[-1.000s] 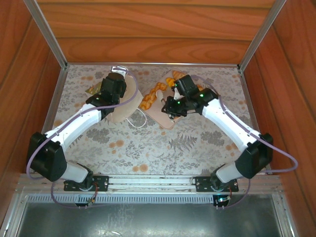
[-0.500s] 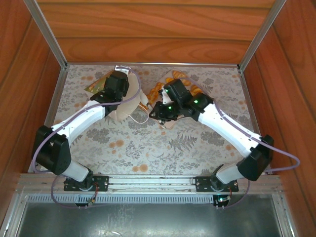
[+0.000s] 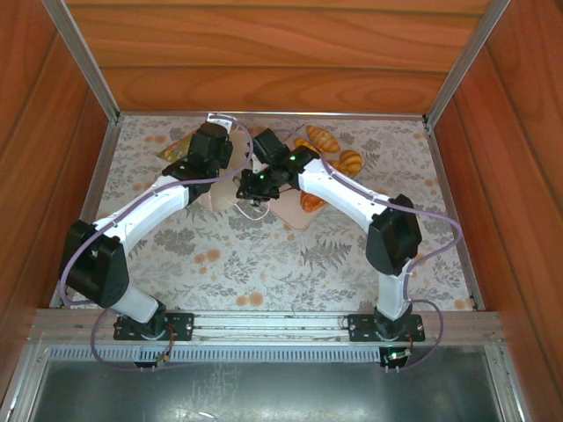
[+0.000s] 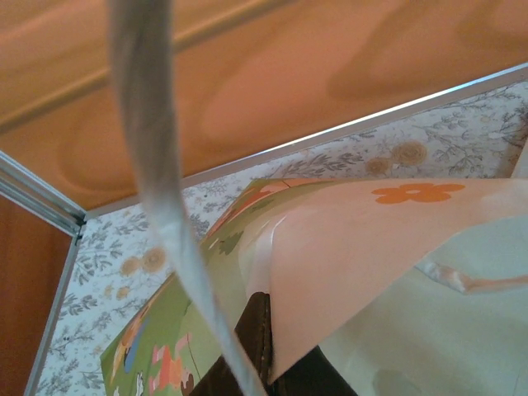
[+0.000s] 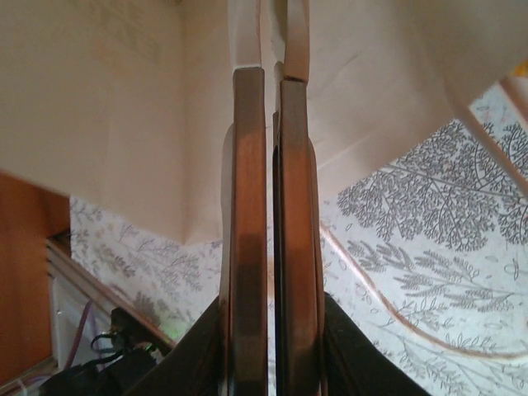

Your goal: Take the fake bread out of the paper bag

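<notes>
My left gripper (image 3: 214, 149) holds the paper bag (image 3: 222, 195) up by its edge. In the left wrist view the cream and green printed bag (image 4: 371, 247) is pinched in that gripper (image 4: 276, 351), with a cord handle (image 4: 157, 165) hanging blurred in front. My right gripper (image 3: 255, 182) has reached across to the bag. In its wrist view its jaws (image 5: 271, 74) are part open around a pair of tongs, whose tips reach to the bag's cream wall (image 5: 107, 107). Fake bread lies to the right: a croissant (image 3: 321, 136), a bun (image 3: 350, 161) and another piece (image 3: 312, 200).
A flat pink tray (image 3: 295, 215) lies under the right forearm. A white cord loop (image 3: 251, 208) rests on the floral tablecloth (image 3: 334, 255) below the right gripper. Wooden walls and metal rails (image 3: 264, 114) close in the back and sides.
The right arm swung left from over the tray to the bag, uncovering bread behind it. The left gripper moved slightly back and right with the bag.
</notes>
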Controlling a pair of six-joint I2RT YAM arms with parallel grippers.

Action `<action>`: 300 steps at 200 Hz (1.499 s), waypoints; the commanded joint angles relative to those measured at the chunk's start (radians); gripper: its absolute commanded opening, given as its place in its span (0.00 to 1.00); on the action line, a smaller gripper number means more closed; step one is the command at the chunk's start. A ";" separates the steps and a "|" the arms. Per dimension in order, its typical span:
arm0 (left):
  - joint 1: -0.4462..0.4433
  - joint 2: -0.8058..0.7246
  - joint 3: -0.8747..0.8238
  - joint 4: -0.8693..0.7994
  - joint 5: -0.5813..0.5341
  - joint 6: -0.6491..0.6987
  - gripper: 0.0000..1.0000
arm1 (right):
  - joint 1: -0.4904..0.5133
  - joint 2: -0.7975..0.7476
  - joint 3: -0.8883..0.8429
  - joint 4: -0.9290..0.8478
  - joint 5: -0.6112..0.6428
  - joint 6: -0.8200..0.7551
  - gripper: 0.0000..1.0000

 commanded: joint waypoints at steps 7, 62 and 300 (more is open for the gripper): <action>0.007 0.009 0.030 0.042 0.063 0.035 0.00 | 0.010 0.020 0.060 0.034 0.048 -0.026 0.28; 0.007 -0.010 0.024 0.056 0.072 0.057 0.00 | 0.010 0.052 0.083 0.086 0.078 -0.046 0.29; 0.006 -0.034 0.050 0.067 0.064 0.023 0.00 | 0.021 0.032 -0.102 0.302 0.002 0.060 0.33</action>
